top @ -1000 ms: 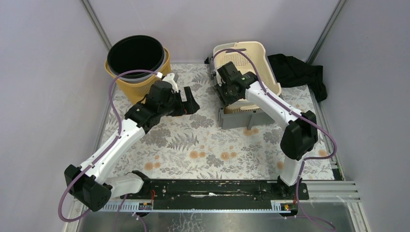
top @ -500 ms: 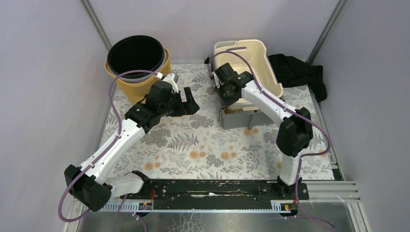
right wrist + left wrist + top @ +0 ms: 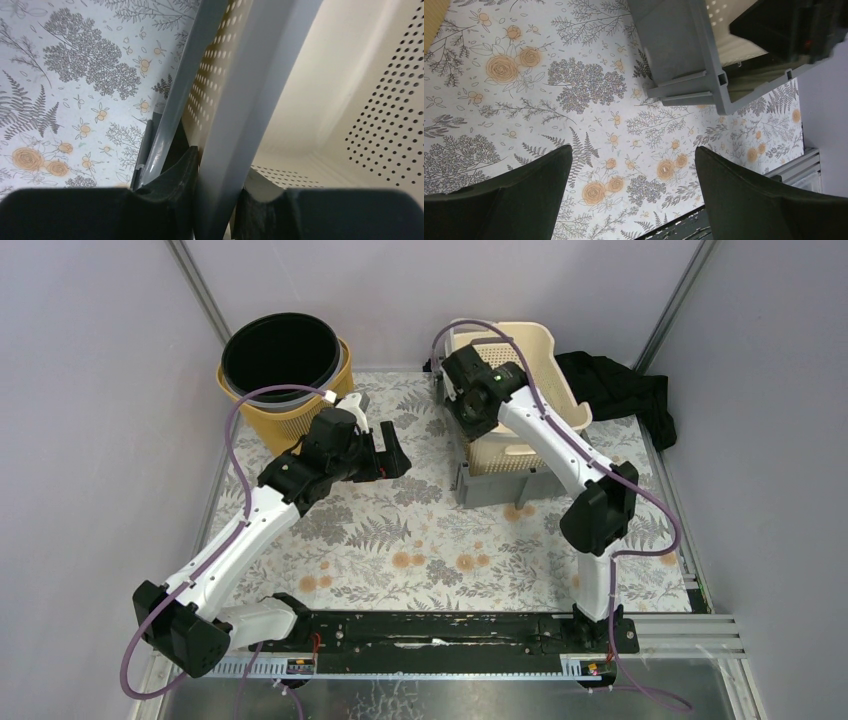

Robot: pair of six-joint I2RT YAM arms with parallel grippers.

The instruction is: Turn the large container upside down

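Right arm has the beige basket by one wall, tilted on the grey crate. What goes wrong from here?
1. The right gripper pinches only one thin wall of the beige basket. As it tips, the basket may swing or slip from the fingers.
2. The basket leans on the grey crate, so it could catch and drag the crate along.
3. The black cloth lies just beside it. A flipped basket might land on the cloth and sit crooked.
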